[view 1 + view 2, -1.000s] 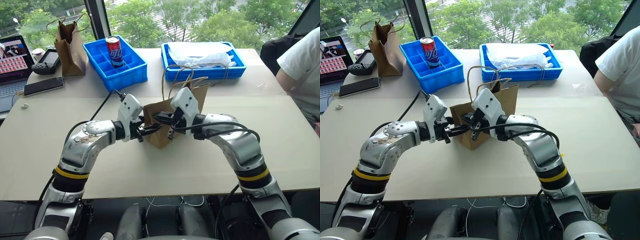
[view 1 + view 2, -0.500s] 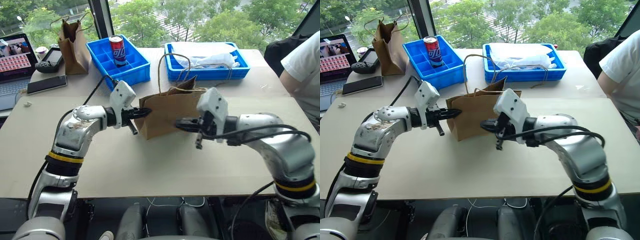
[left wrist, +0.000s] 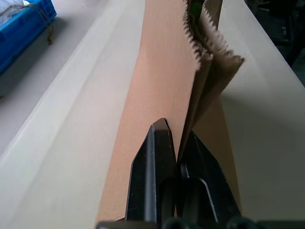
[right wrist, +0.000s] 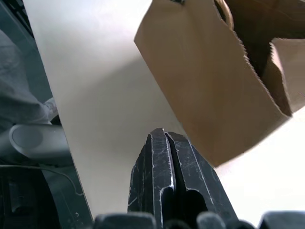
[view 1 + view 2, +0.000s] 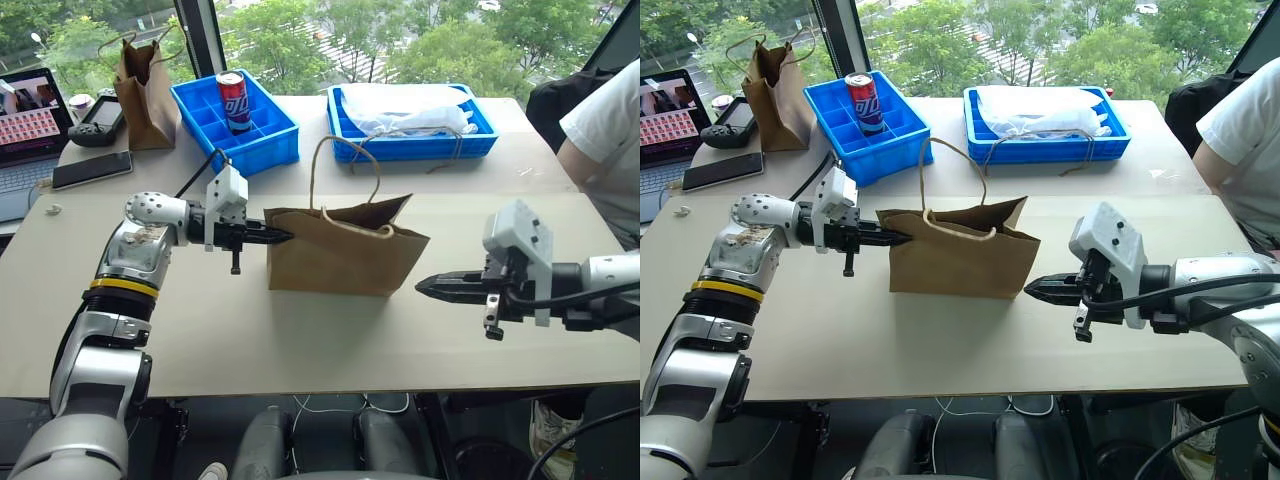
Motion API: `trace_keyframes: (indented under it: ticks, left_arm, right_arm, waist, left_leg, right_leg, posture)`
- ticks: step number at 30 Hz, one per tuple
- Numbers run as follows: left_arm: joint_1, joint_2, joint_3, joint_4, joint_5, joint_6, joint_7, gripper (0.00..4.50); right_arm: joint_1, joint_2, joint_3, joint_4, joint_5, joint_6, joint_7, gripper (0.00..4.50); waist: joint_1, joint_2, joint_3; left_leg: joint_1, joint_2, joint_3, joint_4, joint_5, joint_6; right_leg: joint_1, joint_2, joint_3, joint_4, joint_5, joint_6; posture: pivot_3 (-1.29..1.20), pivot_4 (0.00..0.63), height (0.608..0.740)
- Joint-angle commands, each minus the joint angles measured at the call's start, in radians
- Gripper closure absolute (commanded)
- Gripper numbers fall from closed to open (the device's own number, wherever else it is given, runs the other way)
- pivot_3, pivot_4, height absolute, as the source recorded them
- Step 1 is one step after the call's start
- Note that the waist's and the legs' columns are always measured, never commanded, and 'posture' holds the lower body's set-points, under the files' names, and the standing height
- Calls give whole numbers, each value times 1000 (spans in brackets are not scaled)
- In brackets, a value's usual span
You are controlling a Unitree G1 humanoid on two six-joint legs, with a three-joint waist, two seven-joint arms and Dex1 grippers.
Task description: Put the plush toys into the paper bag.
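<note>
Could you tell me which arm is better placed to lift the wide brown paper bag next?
Probably the left: the left gripper has its jaws shut on the side edge of the wide brown kraft paper bag, while the right gripper, shut on nothing, hangs apart from it.

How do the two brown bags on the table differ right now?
The wide paper bag stands mid-table; the narrow bag stands at the far left, beside the blue compartment bin. The wide paper bag is broader than it is tall; the narrow bag is taller than it is wide. The left gripper, shut, pinches the wide paper bag's edge; nothing touches the narrow bag. Both are brown paper, upright, with loop handles.
</note>
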Motion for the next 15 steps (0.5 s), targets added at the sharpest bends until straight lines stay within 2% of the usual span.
trace_keyframes:
  ticks: [1,4,8,13,15]
  left_arm:
    - [15,32,46,-35,-43,63,-45,4192]
    - [46,66,56,-68,-56,124,-73,3513]
    - [98,136,89,-121,-63,195,-70,2025]
    - [134,259,185,-92,-82,242,-64,216]
    - [139,300,230,-86,-111,298,-71,40]
  right_arm:
    - [41,-38,-71,29,-16,-46,0,4500]
    - [55,-59,-78,65,-31,-83,10,4500]
    - [82,-92,-93,124,-53,-139,47,4500]
    - [134,-123,-124,194,-75,-202,102,4500]
    - [145,-124,-133,222,-83,-219,111,4500]
  waist:
    - [0,0,0]
    - [-4,0,0]
    - [-6,0,0]
    - [-11,0,0]
    - [-11,0,0]
  left_leg:
    - [0,0,0,0,0,0]
    - [0,0,0,0,0,0]
    - [0,1,0,0,0,0]
    - [0,1,0,0,0,0]
    - [0,1,0,0,0,0]
  right_leg:
    - [0,0,0,0,0,0]
    - [0,0,0,0,0,0]
    - [0,0,0,0,0,0]
    - [-1,0,0,1,0,0]
    - [0,0,0,1,0,0]
  posture:
    - [0,150,740]
    - [0,150,740]
    - [0,150,740]
    - [0,150,740]
    - [0,150,740]
